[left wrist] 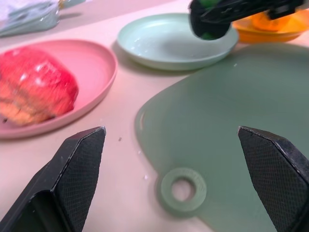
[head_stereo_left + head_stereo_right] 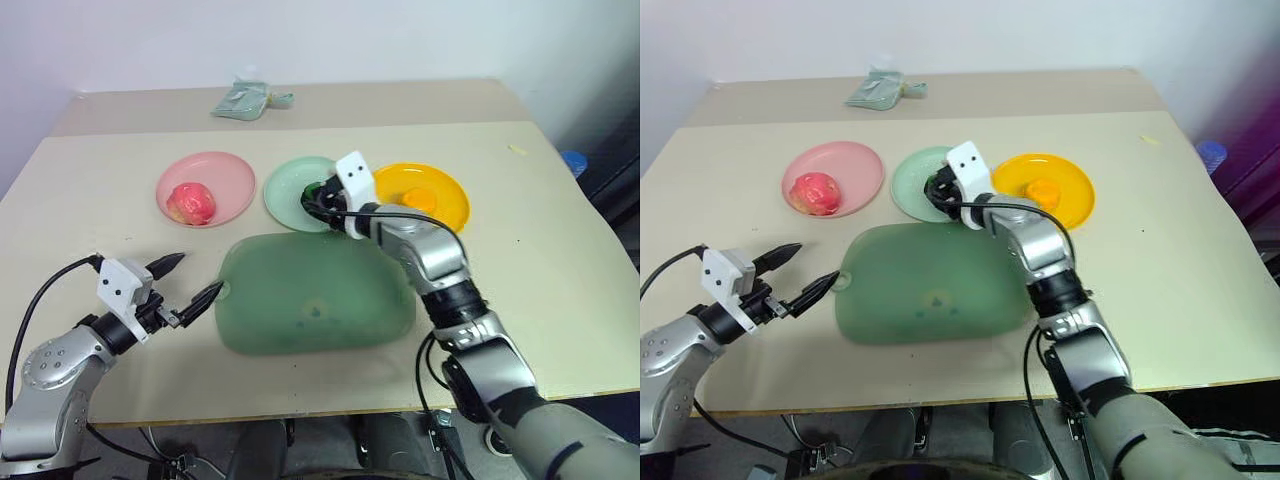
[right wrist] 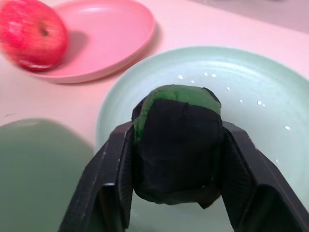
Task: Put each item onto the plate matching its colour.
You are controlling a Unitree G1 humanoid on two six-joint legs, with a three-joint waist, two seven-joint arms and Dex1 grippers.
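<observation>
I see right gripper clamping green-black toy over mint plate | left gripper jaws spread wide, empty, beside green board.

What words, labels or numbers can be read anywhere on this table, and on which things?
None can be read.
Pale teal packet at the far edge of the table: any print is too small and blurred to make out.
Pink plate, mint green plate, orange plate and green board: plain, no markings seen.
</observation>
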